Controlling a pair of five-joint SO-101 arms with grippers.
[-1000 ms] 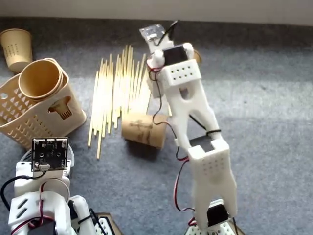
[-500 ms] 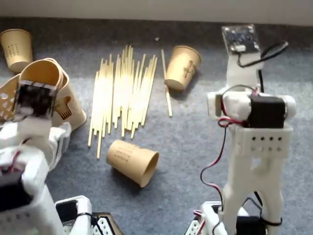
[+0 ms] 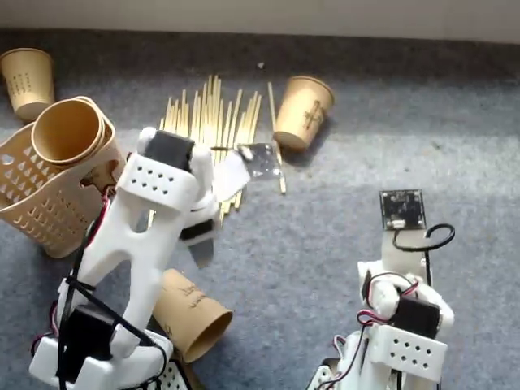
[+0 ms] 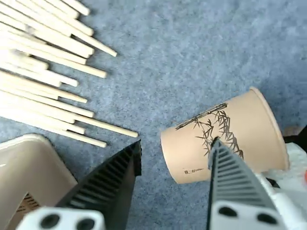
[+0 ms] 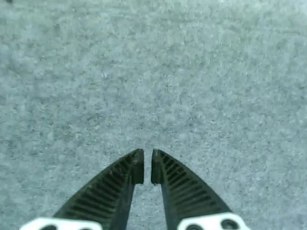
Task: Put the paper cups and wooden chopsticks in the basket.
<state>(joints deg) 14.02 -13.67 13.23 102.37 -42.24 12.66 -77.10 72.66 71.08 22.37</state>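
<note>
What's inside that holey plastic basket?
Nested paper cups stick out of the basket, with at least two rims showing. Whatever lies deeper beneath them is hidden by the cups and the basket's wall.

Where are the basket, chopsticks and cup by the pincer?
Beige plastic basket [image 3: 32, 195]: high view, side wall.
Pale wooden chopsticks [image 3: 203, 118]: high view, bundle's middle.
Tan paper cup [image 4: 211, 122]: left wrist view, its side.

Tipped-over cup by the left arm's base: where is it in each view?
High view: paper cup low left, by the left arm's base.
Left wrist view: behind the open left gripper.
Right wrist view: grey carpet, shut right gripper.
Shared: wooden chopsticks, high and left wrist.
</note>
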